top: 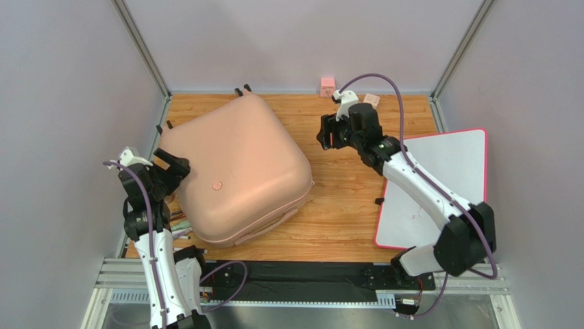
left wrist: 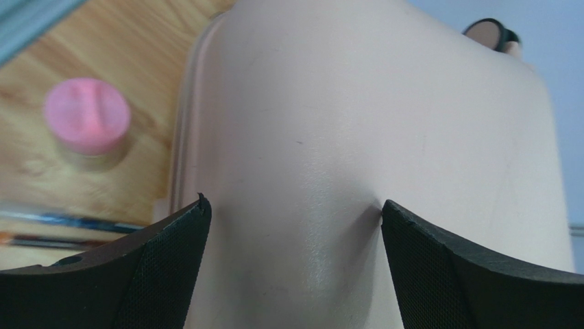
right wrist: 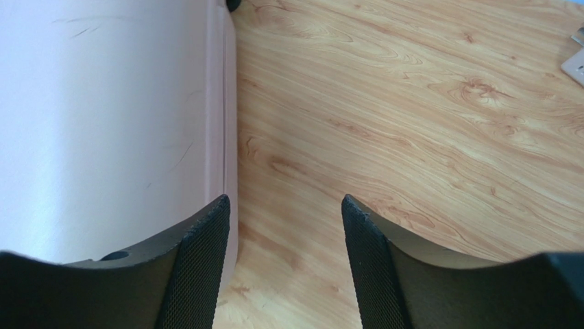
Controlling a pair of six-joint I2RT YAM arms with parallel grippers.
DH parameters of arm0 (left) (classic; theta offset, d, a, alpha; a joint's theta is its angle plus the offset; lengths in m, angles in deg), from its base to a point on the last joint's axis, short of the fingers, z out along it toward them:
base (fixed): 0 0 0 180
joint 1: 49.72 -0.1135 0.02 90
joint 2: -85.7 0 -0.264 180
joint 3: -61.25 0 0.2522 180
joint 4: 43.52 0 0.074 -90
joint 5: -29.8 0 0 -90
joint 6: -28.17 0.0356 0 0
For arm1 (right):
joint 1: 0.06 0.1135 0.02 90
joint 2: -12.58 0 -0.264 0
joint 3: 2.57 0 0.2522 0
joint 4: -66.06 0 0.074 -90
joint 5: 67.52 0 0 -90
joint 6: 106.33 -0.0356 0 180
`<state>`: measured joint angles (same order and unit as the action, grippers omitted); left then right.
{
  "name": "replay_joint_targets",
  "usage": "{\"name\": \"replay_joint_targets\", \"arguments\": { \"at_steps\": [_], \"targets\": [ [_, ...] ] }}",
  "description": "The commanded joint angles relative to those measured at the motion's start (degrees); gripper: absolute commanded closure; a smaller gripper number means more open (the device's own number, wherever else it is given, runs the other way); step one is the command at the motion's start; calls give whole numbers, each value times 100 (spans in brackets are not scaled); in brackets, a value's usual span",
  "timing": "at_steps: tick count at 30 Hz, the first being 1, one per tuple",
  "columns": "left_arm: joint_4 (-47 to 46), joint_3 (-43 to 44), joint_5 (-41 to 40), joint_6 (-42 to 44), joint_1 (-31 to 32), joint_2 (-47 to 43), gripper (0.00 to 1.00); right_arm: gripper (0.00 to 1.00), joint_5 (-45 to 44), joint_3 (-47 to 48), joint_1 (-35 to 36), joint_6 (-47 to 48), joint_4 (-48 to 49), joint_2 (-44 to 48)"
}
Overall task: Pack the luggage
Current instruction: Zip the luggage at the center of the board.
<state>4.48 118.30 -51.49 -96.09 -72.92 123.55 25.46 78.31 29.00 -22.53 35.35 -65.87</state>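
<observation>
The luggage (top: 240, 168) is a pale pink hard-shell suitcase lying shut on the wooden table, with a small round emblem (top: 217, 185) facing up. Its caster wheels (top: 242, 90) show at the back edge. My left gripper (top: 175, 164) is at the suitcase's left corner. In the left wrist view the gripper (left wrist: 293, 203) stands wide open, its fingertips close against the smooth shell (left wrist: 356, 123) and nothing between them. My right gripper (top: 325, 132) hovers just right of the suitcase. In the right wrist view it (right wrist: 284, 200) is open over bare wood, the suitcase's side (right wrist: 103, 123) beside its left finger.
A flat white board with a pink rim (top: 439, 185) lies at the right under the right arm. A pink cube (top: 327, 86) and a small beige block (top: 371, 100) sit at the back. A pink round lid (left wrist: 87, 115) and pens (left wrist: 68, 223) lie left of the suitcase.
</observation>
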Motion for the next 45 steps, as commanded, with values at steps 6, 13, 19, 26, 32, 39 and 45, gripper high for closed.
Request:
{"name": "replay_joint_targets", "arguments": {
  "at_steps": [6,13,19,26,32,39,45],
  "targets": [
    [-1715,-1857,1554,-766,-167,-137,4,35,588,1532,-480,-1085,-168,-2146],
    [-2729,-2518,1932,-933,-158,-68,7,34,896,2060,-559,-1472,-282,-3305],
    [-3195,-2721,1819,-828,271,311,9,34,1406,2342,-603,-1393,-300,-3870],
    [-3932,-2388,1423,-907,1177,1259,9,34,1354,1815,-629,-1358,-300,-3634],
    [-4670,-1737,1326,-968,1897,2665,9,34,1284,1051,-875,-1577,-309,-3256],
    [-5278,-499,1432,-1126,2487,4203,9,34,1047,339,-920,-1595,-397,-2737],
    [-4867,537,1379,-978,2487,4802,9,34,730,-31,-1025,-1806,-484,-2236]
  ]
}}
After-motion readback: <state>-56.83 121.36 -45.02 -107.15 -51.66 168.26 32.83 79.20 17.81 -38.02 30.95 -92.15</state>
